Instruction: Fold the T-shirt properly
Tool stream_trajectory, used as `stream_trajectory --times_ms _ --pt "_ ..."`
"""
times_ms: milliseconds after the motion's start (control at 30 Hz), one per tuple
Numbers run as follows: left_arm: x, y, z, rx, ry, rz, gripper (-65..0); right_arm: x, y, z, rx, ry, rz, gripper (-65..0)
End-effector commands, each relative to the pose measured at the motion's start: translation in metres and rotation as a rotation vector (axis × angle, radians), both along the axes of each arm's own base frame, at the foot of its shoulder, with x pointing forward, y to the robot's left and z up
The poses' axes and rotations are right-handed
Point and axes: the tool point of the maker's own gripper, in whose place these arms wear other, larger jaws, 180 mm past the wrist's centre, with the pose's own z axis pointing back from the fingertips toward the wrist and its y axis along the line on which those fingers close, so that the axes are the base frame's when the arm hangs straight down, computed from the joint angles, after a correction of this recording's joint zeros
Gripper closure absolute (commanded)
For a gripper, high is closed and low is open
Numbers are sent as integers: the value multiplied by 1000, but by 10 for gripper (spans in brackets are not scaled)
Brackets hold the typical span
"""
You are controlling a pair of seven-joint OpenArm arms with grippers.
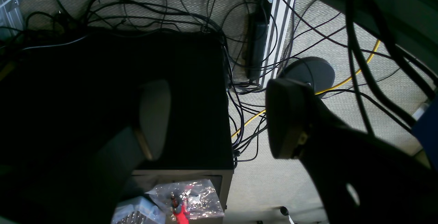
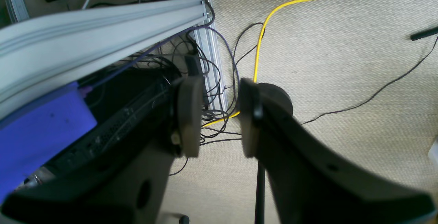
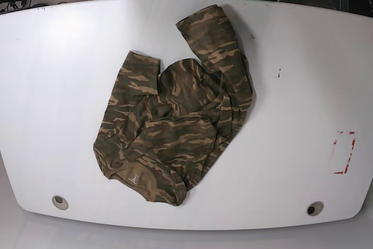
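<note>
The T-shirt (image 3: 178, 126) is lying crumpled over the middle of the table (image 3: 52, 74), one sleeve reaching toward the far edge, and is taking up the only occupied ground. Wide bare strips are running along the left and right edges and the near edge, leaving open passage all round the cloth. Near the right edge a red-marked rectangle (image 3: 344, 151) is lying flat, blocking nothing.

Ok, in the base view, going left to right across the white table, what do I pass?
Small round hole near the front-left edge → crumpled camouflage cloth T-shirt in olive, brown and tan → tiny dark mark on the white table → small round hole near the front-right edge → red rectangular marking.
</note>
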Motion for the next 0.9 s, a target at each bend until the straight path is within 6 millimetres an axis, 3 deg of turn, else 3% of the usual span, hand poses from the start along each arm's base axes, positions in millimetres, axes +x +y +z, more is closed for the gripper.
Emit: stream_trajectory --times_ms 0,33,133,633,867 --pt "-11 8 1 22 21 -2 -406 -1 -3 2 -5 -8 1 -175" --pt "6 3 0 2 -19 -13 -401 6 8 0 15 -12 8 -179" --pt "16 3 0 3 -34 -13 -401 7 19 -1 31 -14 3 -179" --pt "26 9 1 13 -95 -2 -401 5 22 0 35 -13 4 -176" --pt "5 10 5 18 -149 0 -401 3 17 3 24 -33 2 -174"
